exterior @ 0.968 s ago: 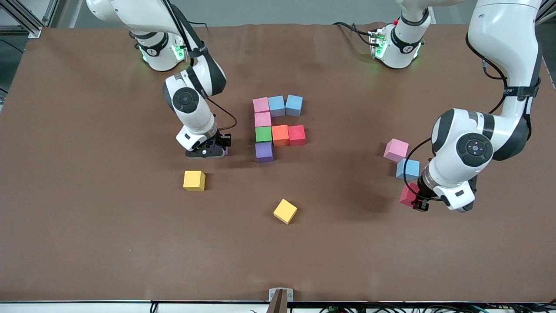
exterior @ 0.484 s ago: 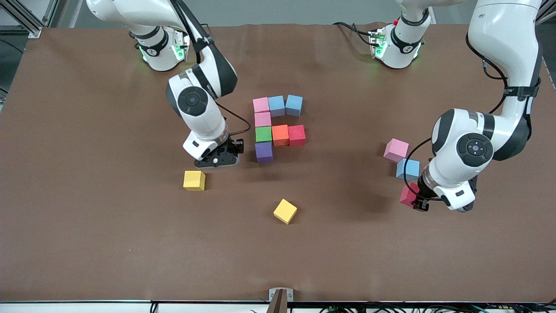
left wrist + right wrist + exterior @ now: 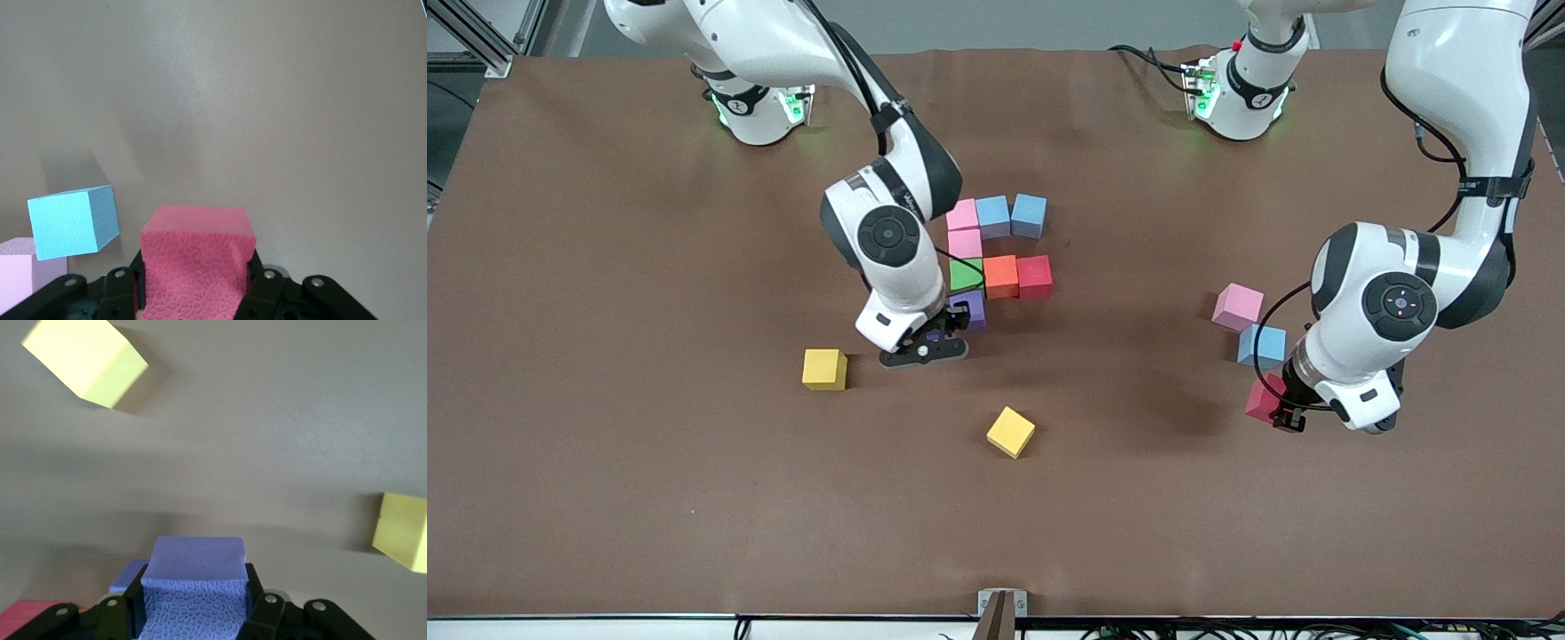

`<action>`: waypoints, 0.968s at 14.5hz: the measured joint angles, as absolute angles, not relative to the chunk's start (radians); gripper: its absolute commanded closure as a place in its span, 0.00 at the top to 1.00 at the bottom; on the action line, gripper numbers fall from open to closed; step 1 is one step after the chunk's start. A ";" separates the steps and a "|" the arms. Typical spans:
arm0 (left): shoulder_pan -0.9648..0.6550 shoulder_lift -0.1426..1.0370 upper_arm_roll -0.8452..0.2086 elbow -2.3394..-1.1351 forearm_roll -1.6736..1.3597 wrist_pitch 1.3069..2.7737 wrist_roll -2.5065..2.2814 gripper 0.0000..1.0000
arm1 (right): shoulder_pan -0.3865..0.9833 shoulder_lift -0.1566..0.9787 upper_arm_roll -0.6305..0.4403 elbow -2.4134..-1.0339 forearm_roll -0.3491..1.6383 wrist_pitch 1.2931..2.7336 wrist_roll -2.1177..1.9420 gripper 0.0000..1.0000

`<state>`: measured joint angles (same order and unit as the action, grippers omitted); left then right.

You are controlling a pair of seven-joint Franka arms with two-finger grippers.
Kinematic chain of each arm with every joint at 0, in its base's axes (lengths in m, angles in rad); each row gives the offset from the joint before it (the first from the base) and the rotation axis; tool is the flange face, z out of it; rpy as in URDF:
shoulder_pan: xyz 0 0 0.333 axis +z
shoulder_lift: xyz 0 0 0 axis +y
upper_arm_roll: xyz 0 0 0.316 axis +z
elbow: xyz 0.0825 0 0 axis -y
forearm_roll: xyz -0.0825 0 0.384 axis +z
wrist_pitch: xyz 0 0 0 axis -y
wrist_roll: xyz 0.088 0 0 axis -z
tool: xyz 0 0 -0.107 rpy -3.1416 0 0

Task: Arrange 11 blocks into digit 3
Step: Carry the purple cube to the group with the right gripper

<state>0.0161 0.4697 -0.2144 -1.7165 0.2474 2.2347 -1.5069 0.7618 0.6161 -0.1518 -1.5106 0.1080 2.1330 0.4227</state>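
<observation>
- Right now the right gripper (image 3: 934,342) has its fingers clamped on a purple block (image 3: 195,587); the foam sides look pressed in between the pads.
- That gripper hangs over the table (image 3: 605,489), just beside the other purple block (image 3: 971,307) that ends the figure's spine, on the side nearer the front camera. Whether the held block touches the table I cannot tell.
- The digit 3 (image 3: 996,258) so far: a spine of two pink blocks, a green block (image 3: 963,274) and the purple one, with two light blue blocks (image 3: 1011,214) as one arm and an orange block (image 3: 1000,276) and red block (image 3: 1035,276) as the middle arm. All of them sit touching.
- Two yellow cubes lie loose: one (image 3: 823,368) at about nine o'clock from the right gripper in the front view, the other (image 3: 1010,432) at about four o'clock.
- The left gripper (image 3: 1282,411) has its fingers shut on a second red block (image 3: 195,257), toward the left arm's end of the table.
- Just beside it, at about twelve o'clock in the front view, sit a loose light blue block (image 3: 1262,345) and a loose pink block (image 3: 1237,307), touching at a corner.
</observation>
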 measured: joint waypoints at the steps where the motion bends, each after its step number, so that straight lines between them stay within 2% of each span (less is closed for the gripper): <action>1: 0.016 0.470 -0.214 -1.716 0.247 2.235 -1.507 0.38 | 0.762 0.633 -0.152 -1.490 0.110 2.132 0.423 0.00; 14: 0.016 0.470 -0.215 -1.715 0.247 2.235 -1.507 0.38 | 0.788 0.849 -0.147 -1.308 0.118 2.166 0.503 0.00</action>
